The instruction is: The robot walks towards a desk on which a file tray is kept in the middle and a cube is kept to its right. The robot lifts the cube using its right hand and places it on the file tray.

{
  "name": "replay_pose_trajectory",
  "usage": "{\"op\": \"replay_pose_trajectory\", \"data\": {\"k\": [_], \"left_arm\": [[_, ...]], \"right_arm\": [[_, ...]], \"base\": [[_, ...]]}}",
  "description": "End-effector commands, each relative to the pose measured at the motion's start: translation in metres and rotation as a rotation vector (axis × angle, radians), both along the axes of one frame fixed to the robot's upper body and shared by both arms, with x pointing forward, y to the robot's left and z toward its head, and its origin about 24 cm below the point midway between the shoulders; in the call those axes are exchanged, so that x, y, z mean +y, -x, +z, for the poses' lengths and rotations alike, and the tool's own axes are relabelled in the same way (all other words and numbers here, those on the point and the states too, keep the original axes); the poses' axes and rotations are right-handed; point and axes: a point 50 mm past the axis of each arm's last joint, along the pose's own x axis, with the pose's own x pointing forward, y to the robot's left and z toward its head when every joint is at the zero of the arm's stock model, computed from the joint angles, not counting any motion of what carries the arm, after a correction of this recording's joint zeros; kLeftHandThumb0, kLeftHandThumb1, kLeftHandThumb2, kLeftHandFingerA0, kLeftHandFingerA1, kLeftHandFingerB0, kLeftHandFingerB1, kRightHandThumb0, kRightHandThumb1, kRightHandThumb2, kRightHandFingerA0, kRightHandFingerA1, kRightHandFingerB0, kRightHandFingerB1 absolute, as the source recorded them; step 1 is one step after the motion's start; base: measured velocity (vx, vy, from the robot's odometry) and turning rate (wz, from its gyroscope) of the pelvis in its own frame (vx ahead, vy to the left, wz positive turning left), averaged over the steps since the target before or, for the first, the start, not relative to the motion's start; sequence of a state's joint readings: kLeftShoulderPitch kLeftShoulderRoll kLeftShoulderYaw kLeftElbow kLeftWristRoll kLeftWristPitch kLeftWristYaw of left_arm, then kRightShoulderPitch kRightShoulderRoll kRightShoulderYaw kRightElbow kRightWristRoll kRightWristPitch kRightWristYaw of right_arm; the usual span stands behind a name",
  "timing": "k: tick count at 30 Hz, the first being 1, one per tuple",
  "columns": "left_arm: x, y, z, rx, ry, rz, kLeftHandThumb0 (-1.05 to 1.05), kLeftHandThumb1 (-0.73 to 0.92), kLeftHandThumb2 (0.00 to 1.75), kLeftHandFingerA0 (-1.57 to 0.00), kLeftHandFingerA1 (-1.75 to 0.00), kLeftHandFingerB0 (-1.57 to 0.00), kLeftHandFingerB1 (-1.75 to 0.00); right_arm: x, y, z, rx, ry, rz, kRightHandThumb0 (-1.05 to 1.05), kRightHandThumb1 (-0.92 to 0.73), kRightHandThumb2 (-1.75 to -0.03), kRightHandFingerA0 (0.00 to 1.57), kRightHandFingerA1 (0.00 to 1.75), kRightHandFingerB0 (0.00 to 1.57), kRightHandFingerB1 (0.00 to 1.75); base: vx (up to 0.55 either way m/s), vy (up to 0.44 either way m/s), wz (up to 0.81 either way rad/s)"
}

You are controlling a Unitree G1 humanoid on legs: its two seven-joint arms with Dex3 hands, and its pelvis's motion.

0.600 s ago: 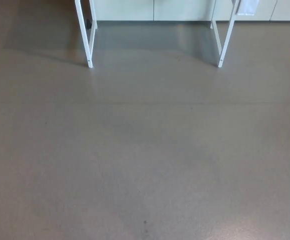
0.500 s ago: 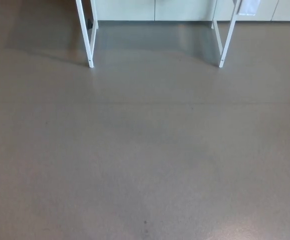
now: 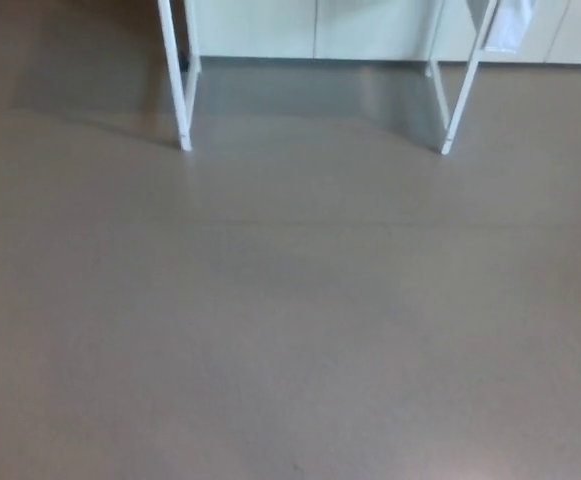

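Only the lower part of the desk shows in the head view: its white left legs [image 3: 178, 90] and white right legs [image 3: 457, 100] stand on the grey floor at the top of the picture. The desk top, the file tray and the cube are out of the picture above. Neither of my hands shows.
Grey floor [image 3: 290, 320] fills most of the view between me and the desk. Pale cabinet fronts [image 3: 310, 25] run along the wall behind the desk legs. A white sheet or cloth [image 3: 510, 25] hangs near the right legs.
The whole picture has shifted down a little and is slightly blurred, so the camera has moved; the desk legs now sit lower in the frame.
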State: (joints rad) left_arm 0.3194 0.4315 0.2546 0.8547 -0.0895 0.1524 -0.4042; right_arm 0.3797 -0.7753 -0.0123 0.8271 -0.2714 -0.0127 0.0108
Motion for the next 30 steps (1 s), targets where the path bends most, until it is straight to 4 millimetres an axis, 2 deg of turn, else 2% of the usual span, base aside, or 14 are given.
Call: {"op": "replay_pose_trajectory", "data": {"k": [1, 7, 8, 9, 12, 14, 15, 16, 19, 20, 24, 25, 29, 30], "left_arm": [[0.0046, -0.0013, 0.0057, 0.007, -0.016, 0.001, -0.69, 0.74, 1.01, 0.00, -0.28, 0.00, -0.14], [0.0051, -0.0042, 0.0035, -0.009, 0.008, 0.025, -0.71, 0.73, 0.97, 0.00, -0.19, 0.00, -0.09], [0.0051, -0.0044, 0.0026, -0.023, 0.012, 0.041, -0.72, 0.71, 0.94, 0.00, -0.17, 0.00, -0.07], [0.0052, -0.0030, 0.0021, -0.019, 0.004, 0.032, -0.69, 0.71, 0.97, 0.00, -0.22, 0.00, -0.12], [0.0056, -0.0020, 0.0004, -0.017, 0.007, 0.036, -0.73, 0.73, 0.97, 0.00, -0.18, 0.00, -0.08], [0.0054, -0.0024, 0.0010, -0.010, -0.007, 0.016, -0.71, 0.73, 0.99, 0.00, -0.20, 0.00, -0.11], [0.0055, -0.0024, 0.0006, -0.013, -0.001, 0.033, -0.72, 0.72, 0.96, 0.00, -0.16, 0.00, -0.09], [0.0055, -0.0028, 0.0008, -0.010, 0.003, 0.046, -0.74, 0.73, 0.97, 0.00, -0.16, 0.00, -0.08], [0.0022, -0.0028, 0.0045, -0.040, 0.031, 0.051, -0.75, 0.73, 0.95, 0.00, -0.10, 0.00, -0.04], [0.0016, -0.0030, 0.0055, -0.039, 0.031, 0.044, -0.77, 0.74, 0.95, 0.00, -0.09, 0.00, -0.02], [0.0020, -0.0020, 0.0024, -0.019, 0.021, 0.038, -0.68, 0.72, 0.96, 0.00, -0.18, 0.00, -0.11], [0.0020, -0.0027, 0.0025, -0.002, 0.011, 0.018, -0.63, 0.70, 0.99, -0.01, -0.43, 0.00, -0.20], [0.0006, -0.0022, 0.0036, -0.007, 0.007, -0.005, -0.59, 0.69, 0.98, 0.00, -0.35, 0.00, -0.27], [0.0005, -0.0020, 0.0035, -0.009, 0.009, -0.004, -0.64, 0.70, 0.96, 0.00, -0.25, 0.00, -0.21]], "right_arm": [[-0.0007, -0.0036, 0.0040, -0.006, 0.022, 0.047, -0.86, -0.67, -0.93, 0.64, 0.55, 0.12, 0.37], [0.0011, -0.0054, 0.0065, 0.009, 0.051, 0.098, -0.89, -0.69, -0.95, 0.75, 0.63, 0.10, 0.36], [-0.0010, -0.0066, 0.0052, -0.041, -0.025, 0.012, -0.73, -0.74, -0.63, 0.69, 0.42, 0.15, 0.26], [-0.0024, -0.0079, 0.0062, -0.030, -0.023, 0.015, -0.77, -0.63, -0.90, 0.54, 0.51, 0.09, 0.36], [-0.0023, -0.0075, 0.0053, -0.018, 0.008, 0.021, -0.73, -0.75, -0.63, 0.66, 0.42, 0.16, 0.27], [-0.0015, -0.0067, 0.0064, -0.062, -0.003, 0.021, -0.77, -0.61, -0.88, 0.69, 0.55, 0.14, 0.38], [-0.0013, -0.0065, 0.0069, -0.059, 0.002, 0.028, -0.74, -0.73, -0.63, 0.78, 0.45, 0.19, 0.28], [-0.0015, -0.0070, 0.0073, -0.047, -0.008, 0.019, -0.75, -0.62, -0.88, 0.64, 0.54, 0.11, 0.38], [-0.0042, -0.0089, 0.0066, -0.058, -0.033, -0.008, -0.76, -0.67, -0.65, 0.63, 0.43, 0.15, 0.29], [-0.0044, -0.0076, 0.0064, -0.069, -0.026, -0.006, -0.81, -0.63, -0.90, 0.52, 0.51, 0.16, 0.39], [-0.0051, -0.0060, 0.0036, -0.052, 0.014, 0.037, -0.78, -0.62, -0.91, 0.66, 0.55, 0.16, 0.40], [-0.0063, -0.0068, 0.0035, -0.044, -0.007, 0.019, -0.77, -0.69, -0.66, 0.65, 0.44, 0.16, 0.29], [-0.0071, -0.0122, 0.0077, -0.051, -0.009, 0.018, -0.78, -0.63, -0.89, 0.57, 0.52, 0.16, 0.39], [-0.0064, -0.0119, 0.0083, -0.083, -0.029, -0.005, -0.70, -0.72, -0.62, 0.67, 0.42, 0.21, 0.29]], "base": [[0.18, 0.157, -0.23], [0.21, 0.109, 0.04], [0.21, -0.026, 0.15], [0.24, -0.067, 0.11], [0.22, -0.128, 0.07], [0.31, -0.213, 0.16], [0.35, -0.324, 0.41], [0.31, -0.194, 0.49], [0.30, -0.140, 0.27], [0.30, -0.105, 0.07], [0.29, -0.034, -0.05], [0.24, 0.032, -0.13], [0.38, 0.112, -0.19], [0.42, 0.261, 0.43]]}}
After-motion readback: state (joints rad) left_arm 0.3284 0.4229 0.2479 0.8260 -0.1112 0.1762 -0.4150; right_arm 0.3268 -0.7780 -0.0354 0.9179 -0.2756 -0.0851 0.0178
